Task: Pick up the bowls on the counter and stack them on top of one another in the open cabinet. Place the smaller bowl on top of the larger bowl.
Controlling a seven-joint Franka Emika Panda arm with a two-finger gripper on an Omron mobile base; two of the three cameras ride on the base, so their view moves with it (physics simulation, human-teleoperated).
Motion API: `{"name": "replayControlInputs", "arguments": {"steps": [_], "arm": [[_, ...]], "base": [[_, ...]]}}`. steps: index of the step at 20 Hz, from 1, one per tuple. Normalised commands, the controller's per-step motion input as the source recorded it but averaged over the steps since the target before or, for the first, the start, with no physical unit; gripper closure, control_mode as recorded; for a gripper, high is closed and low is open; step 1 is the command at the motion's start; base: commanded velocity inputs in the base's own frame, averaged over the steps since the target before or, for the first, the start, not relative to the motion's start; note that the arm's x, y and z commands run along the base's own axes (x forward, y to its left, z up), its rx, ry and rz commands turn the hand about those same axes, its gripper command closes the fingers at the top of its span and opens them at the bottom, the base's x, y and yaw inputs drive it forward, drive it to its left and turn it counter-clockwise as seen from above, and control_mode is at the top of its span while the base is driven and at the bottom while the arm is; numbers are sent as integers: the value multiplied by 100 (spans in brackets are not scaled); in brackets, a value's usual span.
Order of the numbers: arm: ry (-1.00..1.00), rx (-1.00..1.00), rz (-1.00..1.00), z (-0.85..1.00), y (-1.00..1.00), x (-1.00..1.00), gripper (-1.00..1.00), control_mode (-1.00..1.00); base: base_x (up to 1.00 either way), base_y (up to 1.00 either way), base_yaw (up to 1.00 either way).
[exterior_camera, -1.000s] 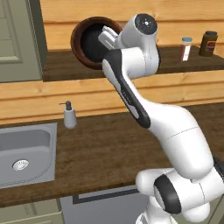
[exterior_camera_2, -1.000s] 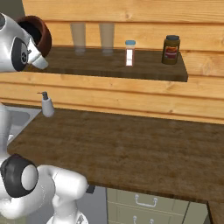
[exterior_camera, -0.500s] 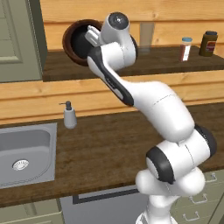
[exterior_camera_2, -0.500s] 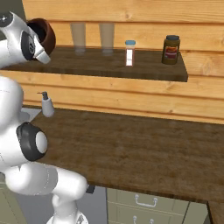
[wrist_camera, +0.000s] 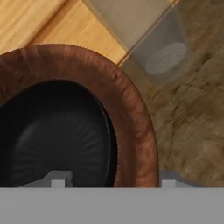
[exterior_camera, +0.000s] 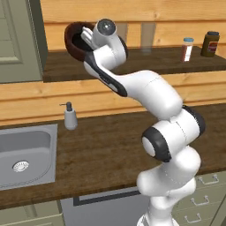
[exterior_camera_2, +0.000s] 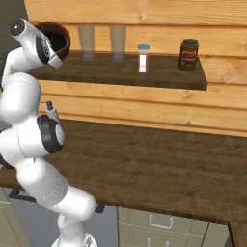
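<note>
The gripper (exterior_camera: 87,36) hangs at the rim of the larger bowl (wrist_camera: 131,109) in the open cabinet (exterior_camera_2: 159,38); its finger tips (wrist_camera: 57,180) straddle the bowl's thick brown wall, one inside and one outside, jaws parted and clear of the rim. The smaller bowl (wrist_camera: 57,135), glossy black, lies nested inside the reddish-brown one. Both sit at the left end of the dark shelf board (exterior_camera_2: 120,72), beside a grey-green cabinet door (exterior_camera: 17,39).

Further along the shelf stand two translucent glasses (exterior_camera_2: 87,41), then a small shaker with a blue lid (exterior_camera_2: 143,58) and a dark jar (exterior_camera_2: 188,55). Light wooden planks back the recess.

Below, the counter (exterior_camera_2: 159,164) runs in dark wood grain, bare across its right half. A steel sink (exterior_camera: 24,152) is set into its left end, with a soap dispenser (exterior_camera: 69,116) just behind it. Pale drawers (exterior_camera_2: 159,224) show under the worktop.

Compared with a second ago, the fingers have spread apart, and the arm's elbow has risen higher while the hand stayed at the bowls.
</note>
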Motion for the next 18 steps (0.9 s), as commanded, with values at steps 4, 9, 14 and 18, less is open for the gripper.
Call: {"name": "replayControlInputs", "arguments": {"steps": [4, 9, 14, 18], "arm": [[-18, 5, -2, 38, -8, -70, -100, -100], [-27, 2, -2, -23, -66, -100, -100, -100], [-1, -5, 0, -100, -95, -100, -100, -100], [6, -8, 0, -100, -99, -100, -100, -100]], "base": [[0, 0, 0], [0, 0, 0], [0, 0, 0], [0, 0, 0]]}}
